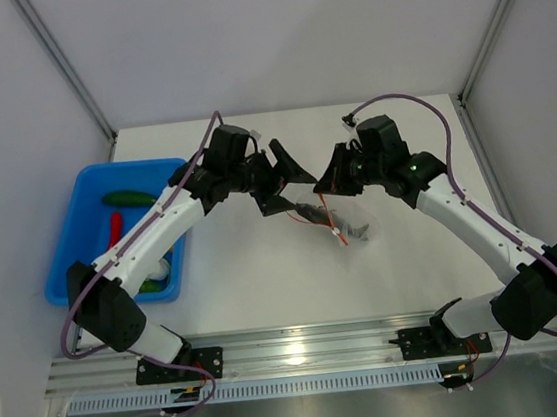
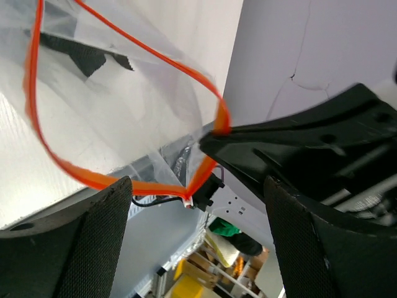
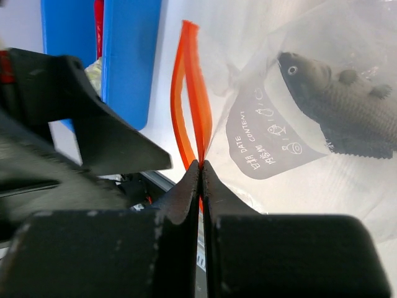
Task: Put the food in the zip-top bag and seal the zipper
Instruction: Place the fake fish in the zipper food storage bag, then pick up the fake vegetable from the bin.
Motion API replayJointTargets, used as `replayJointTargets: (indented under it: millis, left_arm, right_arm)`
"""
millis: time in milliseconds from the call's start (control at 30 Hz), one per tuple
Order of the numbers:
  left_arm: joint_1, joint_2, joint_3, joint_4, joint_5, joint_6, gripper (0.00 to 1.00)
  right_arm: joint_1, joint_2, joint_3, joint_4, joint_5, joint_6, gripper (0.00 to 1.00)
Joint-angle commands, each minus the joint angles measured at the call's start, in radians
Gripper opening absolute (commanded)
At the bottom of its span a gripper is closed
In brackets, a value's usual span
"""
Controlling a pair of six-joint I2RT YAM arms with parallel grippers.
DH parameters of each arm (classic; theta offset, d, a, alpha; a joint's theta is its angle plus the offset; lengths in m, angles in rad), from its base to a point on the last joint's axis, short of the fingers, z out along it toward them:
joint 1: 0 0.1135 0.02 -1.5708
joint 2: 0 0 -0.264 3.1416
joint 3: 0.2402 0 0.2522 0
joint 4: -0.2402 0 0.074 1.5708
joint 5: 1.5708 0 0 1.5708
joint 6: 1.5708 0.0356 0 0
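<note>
The clear zip-top bag [image 1: 339, 224] lies at the table's middle with its mouth lifted. Its orange-red zipper [image 3: 191, 93] gapes as a loop in the left wrist view [image 2: 38, 127]. My right gripper [image 1: 325, 191] is shut on the zipper's edge [image 3: 201, 166]. My left gripper [image 1: 294, 185] is open, and one corner of the zipper sits between its fingers [image 2: 197, 186] without being gripped. A grey toy fish [image 3: 338, 102] is inside the bag. The green cucumber [image 1: 128, 197], the red chili [image 1: 115, 227] and a white-green piece [image 1: 160, 272] lie in the blue tray. The grapes and the orange-yellow piece are not visible.
The blue tray [image 1: 81, 241] stands at the table's left, under my left arm; its wall also shows in the right wrist view [image 3: 130, 62]. Frame posts rise at the back corners. A metal rail runs along the near edge [image 1: 304, 346].
</note>
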Motion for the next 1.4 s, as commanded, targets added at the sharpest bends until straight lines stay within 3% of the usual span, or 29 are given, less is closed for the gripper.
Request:
replayJointTargets:
  millis: [0,200,367,533,733,833,967,1367]
  left_arm:
    - [-0.004,-0.06,0.064,-0.061,-0.049,0.124,0.86]
    - [-0.004,-0.144,0.056,-0.104,-0.101,0.252,0.83]
    - [0.014,-0.236,0.053,-0.18,-0.265,0.354,0.83]
    - [0.135,-0.327,-0.004,-0.266,-0.365,0.394,0.83]
    - [0.381,-0.416,-0.114,-0.372,-0.454,0.435,0.83]
    - [0.499,-0.433,-0.171,-0.452,-0.503,0.417,0.84]
    - [0.562,-0.451,-0.228,-0.555,-0.623,0.339,1.0]
    - [0.74,-0.436,-0.341,-0.659,-0.769,0.191,0.98]
  right_arm:
    - [0.005,-0.046,-0.008,0.013,0.007,-0.015,0.0]
    - [0.003,-0.045,-0.015,-0.014,0.025,-0.026,0.0]
    - [0.005,-0.026,-0.018,-0.034,0.017,-0.044,0.0]
    - [0.003,-0.017,-0.017,-0.069,0.028,-0.083,0.0]
    - [0.005,-0.014,-0.018,-0.097,0.011,-0.101,0.0]
    - [0.003,-0.011,-0.017,-0.108,0.008,-0.112,0.0]
    - [0.003,-0.005,-0.012,-0.111,0.007,-0.118,0.0]
    - [0.003,0.009,-0.001,-0.129,-0.004,-0.133,0.0]
